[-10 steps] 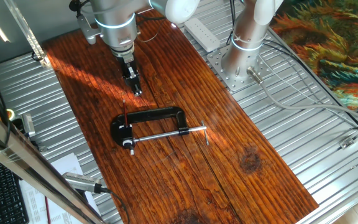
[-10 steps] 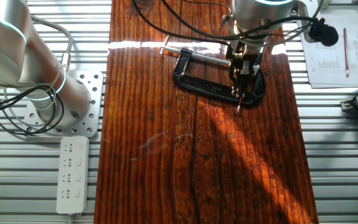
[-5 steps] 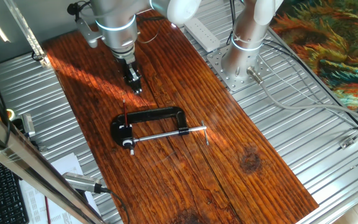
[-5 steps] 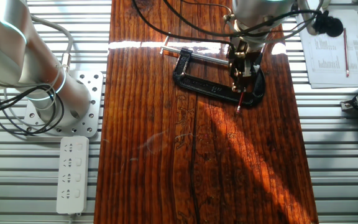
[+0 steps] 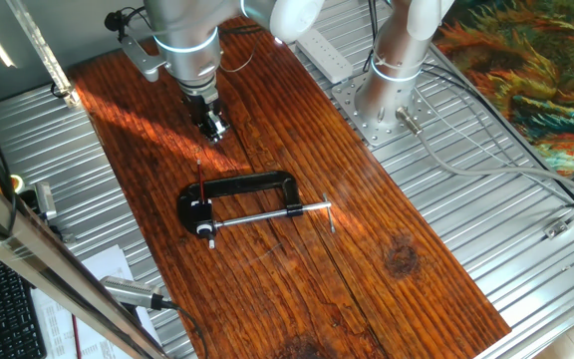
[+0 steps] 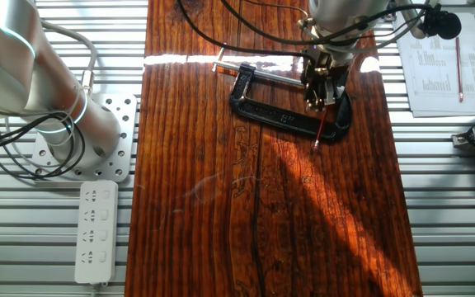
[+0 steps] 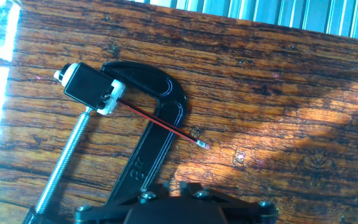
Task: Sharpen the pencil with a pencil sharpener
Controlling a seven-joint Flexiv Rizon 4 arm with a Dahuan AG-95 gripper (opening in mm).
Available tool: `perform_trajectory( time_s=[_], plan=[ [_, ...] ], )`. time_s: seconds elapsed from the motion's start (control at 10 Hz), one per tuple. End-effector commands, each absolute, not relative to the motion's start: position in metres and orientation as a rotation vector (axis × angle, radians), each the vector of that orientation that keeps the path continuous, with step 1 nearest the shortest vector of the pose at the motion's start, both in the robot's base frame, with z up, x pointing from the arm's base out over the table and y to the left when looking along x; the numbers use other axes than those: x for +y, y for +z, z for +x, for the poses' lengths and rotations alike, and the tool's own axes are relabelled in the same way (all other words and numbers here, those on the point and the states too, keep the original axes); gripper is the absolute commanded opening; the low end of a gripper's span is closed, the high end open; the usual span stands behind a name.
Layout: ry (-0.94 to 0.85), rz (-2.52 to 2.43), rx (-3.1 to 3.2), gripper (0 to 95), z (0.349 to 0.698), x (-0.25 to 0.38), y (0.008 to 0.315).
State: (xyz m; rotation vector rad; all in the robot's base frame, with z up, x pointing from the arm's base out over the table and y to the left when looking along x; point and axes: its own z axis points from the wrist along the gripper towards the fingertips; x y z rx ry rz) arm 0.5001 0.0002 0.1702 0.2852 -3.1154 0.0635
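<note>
You have the gripper (image 5: 211, 128) hanging above the wooden table (image 5: 297, 269), up-board from the black C-clamp (image 5: 242, 189) in one fixed view, and holding nothing. In the other fixed view the gripper (image 6: 321, 91) overlaps the clamp (image 6: 275, 111) from above, so you cannot judge height there. Whether the jaws are apart or together, you cannot tell: both fixed views show the fingertips too small, and the hand view shows only the dark base of the hand along its bottom edge.

Look at the hand view for the task's things. The pencil sharpener (image 7: 87, 86), a small black block with a whitish part on its side, sits at the end of the clamp's threaded screw rod (image 7: 64, 165), pinched against the clamp frame (image 7: 157, 134). The pencil (image 7: 160, 125), a very thin red stick, has 1 end in the sharpener and runs diagonally across the clamp's arm, its free end with a pale tip out over bare wood.

In one fixed view you see the pencil (image 5: 200, 179) sticking up from the sharpener (image 5: 203, 208) at the clamp's left end, tilted toward the gripper but apart from it. In the other fixed view the pencil (image 6: 321, 128) shows just below the fingers, its red tip past the clamp's lower edge.

A white power strip (image 6: 95, 231) lies on the metal bench beside the arm's base (image 6: 81, 140).
</note>
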Motion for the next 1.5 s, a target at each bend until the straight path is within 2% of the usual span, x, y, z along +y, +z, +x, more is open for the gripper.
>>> perform_trajectory(
  time_s=[0.1, 1.5],
  plan=[
    [0.063, 0.286, -3.120, 0.0, 0.5001, 0.0001, 0.1703],
    [0.063, 0.257, -3.123, 0.0, 0.5001, 0.0001, 0.1703]
  ],
)
